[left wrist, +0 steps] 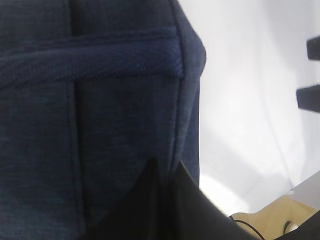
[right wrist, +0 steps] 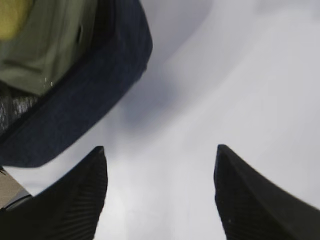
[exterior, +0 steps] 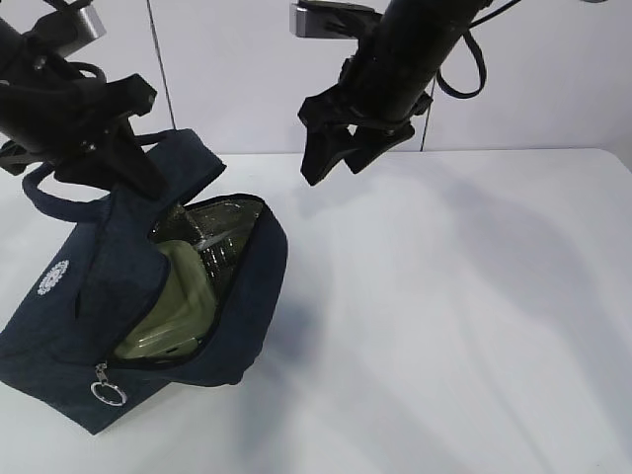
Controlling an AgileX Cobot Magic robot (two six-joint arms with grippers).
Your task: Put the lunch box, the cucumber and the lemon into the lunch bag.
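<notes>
Left gripper [exterior: 148, 183]: pressed onto the raised flap of the lunch bag [exterior: 59, 336]; its wrist view shows mostly navy fabric and a handle strap [left wrist: 90, 60] right against the lens. It looks clamped on the fabric, probably to keep the mouth propped wide, but the fingertips are hidden, so I cannot tell for sure.

Lunch bag: lies tilted on the white table [exterior: 464, 326], zipper undone, silver ring pull [exterior: 108, 393] hanging at the near corner, opening turned toward the right arm — a posture that suits dropping things in from that side.

Lunch box [exterior: 173, 306]: already inside, its sage-green lid leaning against the bag's wall.

Lemon [right wrist: 12, 17]: a yellow patch at the corner of the right wrist view, lying on the lid, is likely it — in the bag.

Cucumber: not visible anywhere; whether it sits deeper in the bag cannot be told.

Right gripper [exterior: 331, 158]: hangs above the table just right of the bag, fingers spread apart with nothing between them, consistent with a release.
</notes>
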